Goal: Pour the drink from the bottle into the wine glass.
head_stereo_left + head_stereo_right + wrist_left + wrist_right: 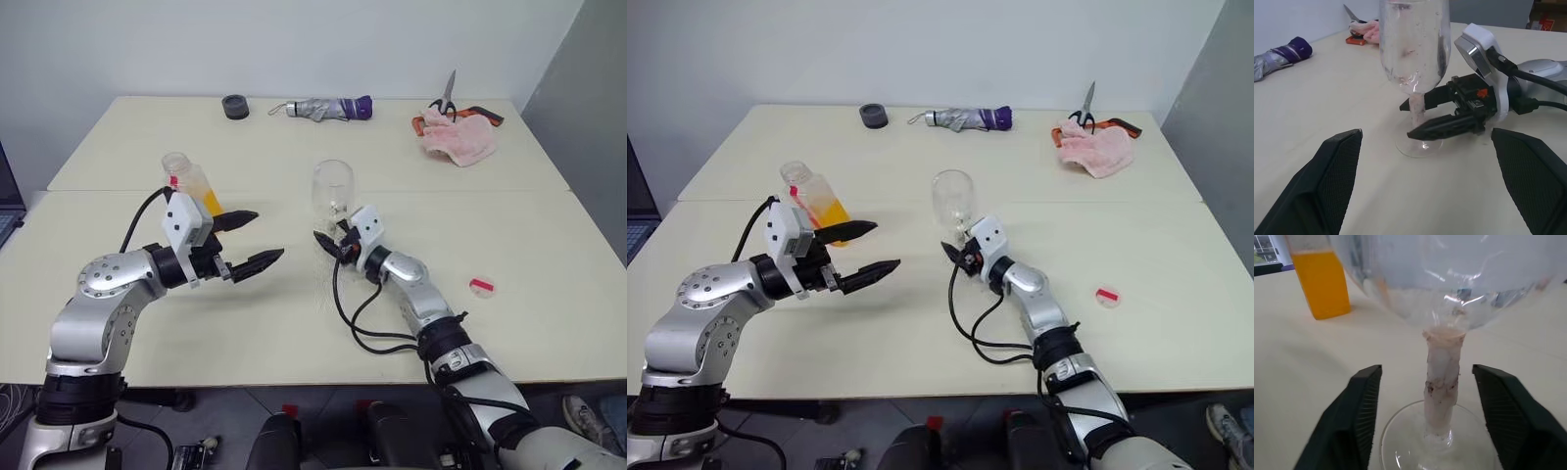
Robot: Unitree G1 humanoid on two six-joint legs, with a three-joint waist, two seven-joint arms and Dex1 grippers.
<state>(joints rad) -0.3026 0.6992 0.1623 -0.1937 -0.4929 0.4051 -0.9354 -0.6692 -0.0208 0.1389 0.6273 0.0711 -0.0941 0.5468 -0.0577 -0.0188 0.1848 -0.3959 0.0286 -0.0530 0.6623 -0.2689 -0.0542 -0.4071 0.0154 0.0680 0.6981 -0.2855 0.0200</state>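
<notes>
The wine glass [334, 186] stands upright near the table's middle, its bowl showing no liquid. My right gripper [326, 242] is open at its foot; in the right wrist view the fingers [1364, 406] stand either side of the taped stem [1442, 382] with gaps on both sides. The uncapped bottle [191, 186] stands to the left, about a third full of orange drink [209, 202]. My left gripper [269, 233] hovers open just in front of and to the right of the bottle, pointing toward the glass, with nothing between its fingers.
Along the table's far edge lie a black tape roll [235, 106], a folded umbrella [323, 108], scissors [447, 96] and a pink cloth [458, 137]. A small pinkish-red cap [481, 286] lies to the right of my right arm. A seam [470, 191] joins two tabletops.
</notes>
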